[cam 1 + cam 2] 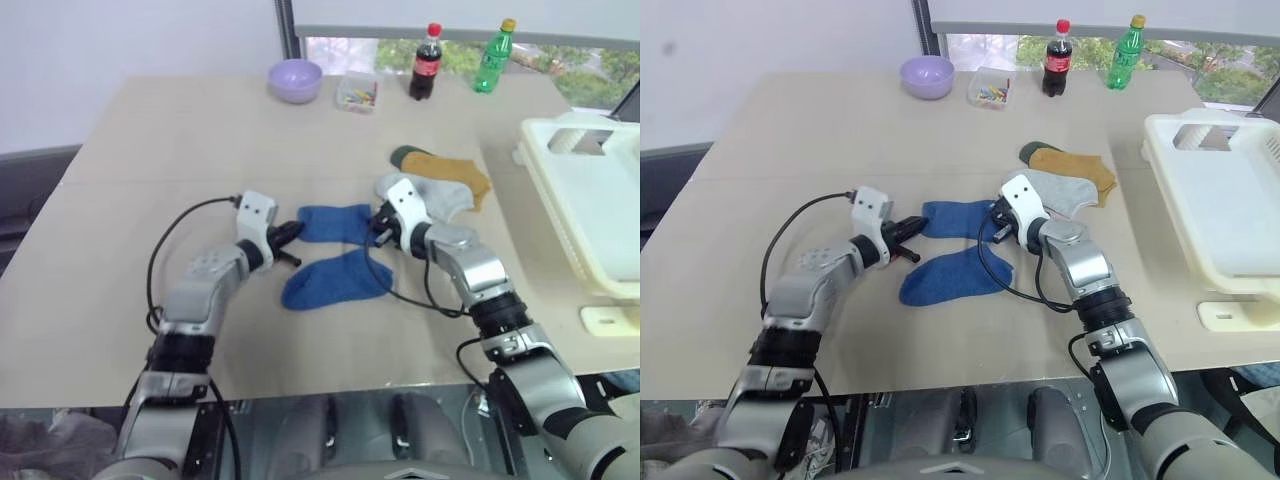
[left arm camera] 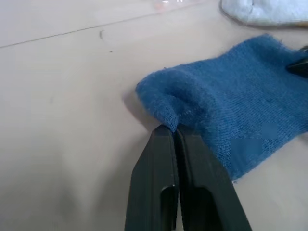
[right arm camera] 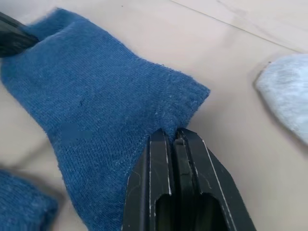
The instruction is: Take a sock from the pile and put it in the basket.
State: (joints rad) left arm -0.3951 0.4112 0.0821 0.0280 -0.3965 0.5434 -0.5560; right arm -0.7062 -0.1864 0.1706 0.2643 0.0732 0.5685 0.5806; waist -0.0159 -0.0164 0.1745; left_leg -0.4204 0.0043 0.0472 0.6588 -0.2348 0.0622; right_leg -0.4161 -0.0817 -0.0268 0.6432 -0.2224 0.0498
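My left gripper [image 2: 174, 131] and right gripper [image 3: 172, 134] pinch opposite ends of the blue sock [image 1: 335, 223] mid-table, stretching it for lifting.

Lilac bowl [image 1: 295, 80], clear box of small items [image 1: 357, 93], cola bottle [image 1: 427, 62], green bottle [image 1: 494, 43]

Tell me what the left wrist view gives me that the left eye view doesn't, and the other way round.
Left wrist view: the left gripper shut on the sock, pinching its edge into a small fold just off the table.

Left eye view: the basket, a second blue sock, the yellow sock, lilac bowl and two bottles.

Both: the same sock, the grey sock, and the right gripper at the sock's opposite end.
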